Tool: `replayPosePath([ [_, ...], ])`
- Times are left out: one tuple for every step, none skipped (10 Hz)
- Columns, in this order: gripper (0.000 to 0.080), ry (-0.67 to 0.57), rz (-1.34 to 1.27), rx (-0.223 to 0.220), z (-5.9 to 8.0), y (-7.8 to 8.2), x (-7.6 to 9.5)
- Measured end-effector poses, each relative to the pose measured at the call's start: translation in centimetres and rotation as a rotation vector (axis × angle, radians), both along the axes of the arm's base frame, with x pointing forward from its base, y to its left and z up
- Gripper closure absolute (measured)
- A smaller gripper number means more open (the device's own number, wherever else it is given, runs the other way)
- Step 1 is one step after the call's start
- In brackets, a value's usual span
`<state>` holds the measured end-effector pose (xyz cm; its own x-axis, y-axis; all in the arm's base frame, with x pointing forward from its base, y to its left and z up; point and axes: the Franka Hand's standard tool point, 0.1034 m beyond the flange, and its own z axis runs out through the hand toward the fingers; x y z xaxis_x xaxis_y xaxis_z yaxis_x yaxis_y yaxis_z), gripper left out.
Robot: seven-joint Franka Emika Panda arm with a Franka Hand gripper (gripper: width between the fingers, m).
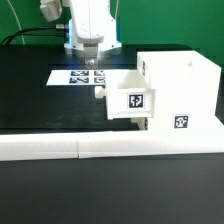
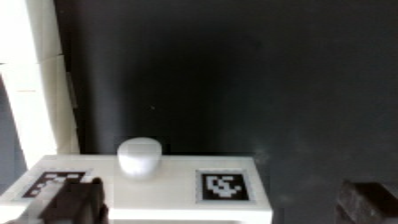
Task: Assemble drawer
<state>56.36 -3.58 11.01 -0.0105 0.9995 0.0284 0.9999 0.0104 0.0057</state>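
The white drawer casing (image 1: 185, 88) stands at the exterior view's right, with a tag on its front. One small tray (image 1: 128, 96), tagged, sticks out of the casing's upper opening toward the exterior view's left, with a small knob (image 1: 100, 92) on its end. A second tray is not clearly visible. My gripper (image 1: 88, 60) hangs above the marker board, behind and apart from the tray. In the wrist view my gripper (image 2: 217, 206) is open and empty. Its dark fingers (image 2: 71, 205) flank a white tagged face (image 2: 178, 175) with a rounded knob (image 2: 139, 157).
The marker board (image 1: 84, 77) lies on the black table under the arm. Long low white bars (image 1: 100, 148) run across the front edge. A white strip (image 2: 25, 80) runs along one side of the wrist view. Black cables lie at the back.
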Motion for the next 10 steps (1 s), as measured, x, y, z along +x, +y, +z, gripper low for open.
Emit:
replayPosePath([
  [0.015,0.002,0.008,0.027,-0.2,-0.7,-0.1],
  [0.015,0.009,0.023,0.089,-1.4,-1.2,-0.4],
  [0.015,0.017,0.025,0.134,-2.6,-1.3,-0.5],
  [0.015,0.025,0.03,0.157,-3.4,-1.5,-0.7],
  [0.015,0.034,0.03,0.196,-4.3,-1.7,-1.2],
  [0.015,0.041,0.023,0.212,-4.9,-1.8,-1.5],
  [0.015,0.047,0.011,0.223,-5.3,-1.6,-1.6],
  [0.015,0.054,-0.006,0.222,-5.5,-0.7,-1.6],
  [0.015,0.058,-0.017,0.224,-5.5,0.1,-1.5],
  [0.015,0.062,-0.035,0.225,-5.4,0.9,-1.4],
])
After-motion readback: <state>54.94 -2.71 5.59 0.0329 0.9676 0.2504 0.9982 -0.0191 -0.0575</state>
